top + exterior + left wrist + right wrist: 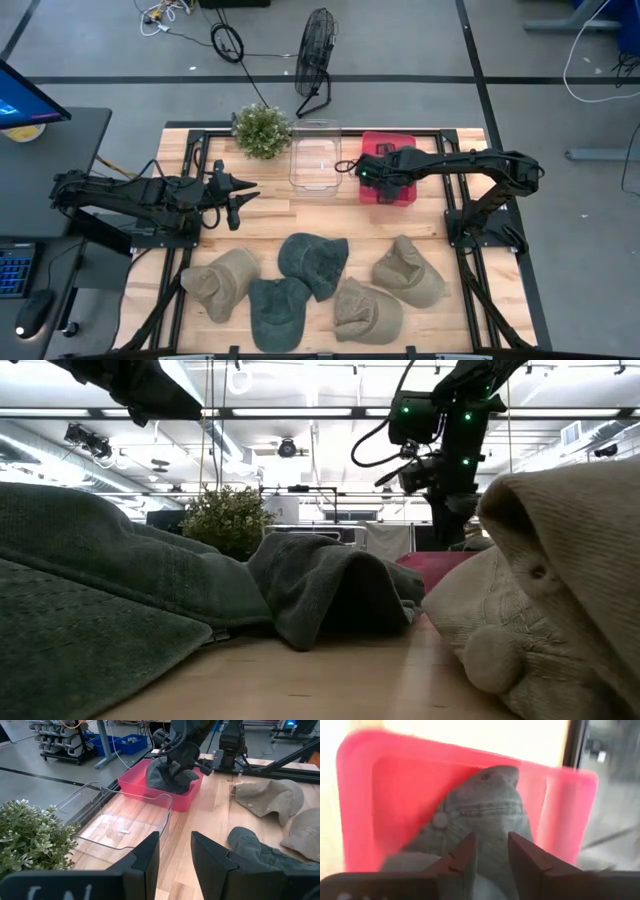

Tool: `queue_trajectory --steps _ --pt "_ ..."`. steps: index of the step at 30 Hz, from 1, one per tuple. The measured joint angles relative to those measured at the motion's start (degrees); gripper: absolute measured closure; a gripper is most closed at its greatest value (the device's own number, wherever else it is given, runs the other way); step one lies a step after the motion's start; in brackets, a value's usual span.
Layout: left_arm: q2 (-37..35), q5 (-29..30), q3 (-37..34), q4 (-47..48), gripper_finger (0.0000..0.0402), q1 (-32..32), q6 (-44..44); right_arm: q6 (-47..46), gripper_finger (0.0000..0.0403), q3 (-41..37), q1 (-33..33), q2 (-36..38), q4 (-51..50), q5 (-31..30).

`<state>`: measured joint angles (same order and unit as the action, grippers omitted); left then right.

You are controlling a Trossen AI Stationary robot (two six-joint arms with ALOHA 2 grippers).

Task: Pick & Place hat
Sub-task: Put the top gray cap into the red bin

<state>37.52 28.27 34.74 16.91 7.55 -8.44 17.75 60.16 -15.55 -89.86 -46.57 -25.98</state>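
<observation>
Dark jointed arms, green lights, black cables

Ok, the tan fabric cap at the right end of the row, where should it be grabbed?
Probably pinch the raised, crumpled crown of the tan fabric cap, coming straight down from above: it lies slumped on the wooden table, so its edges sit low while the crown's folds stand up. The right gripper, over the red plastic bin, is nearest.

No text, label or number reads clearly anywhere, as far as these views allow.
</observation>
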Motion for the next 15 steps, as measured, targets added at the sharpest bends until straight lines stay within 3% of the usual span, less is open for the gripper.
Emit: queue_trajectory --steps 7,11,15 --pt "0.0 0.0 0.0 0.06 0.0284 0.0 -0.37 -15.51 0.0289 0.02 -0.66 0.0 -9.18 -5.61" --pt "0.0 0.0 0.0 0.83 0.0284 0.0 -1.46 -28.14 0.0289 0.02 -2.28 0.0 -16.88 -5.85" --pt "0.01 0.01 0.0 1.05 0.0284 0.01 -1.4 -35.61 0.0289 0.02 -4.4 0.0 -17.51 -5.61"
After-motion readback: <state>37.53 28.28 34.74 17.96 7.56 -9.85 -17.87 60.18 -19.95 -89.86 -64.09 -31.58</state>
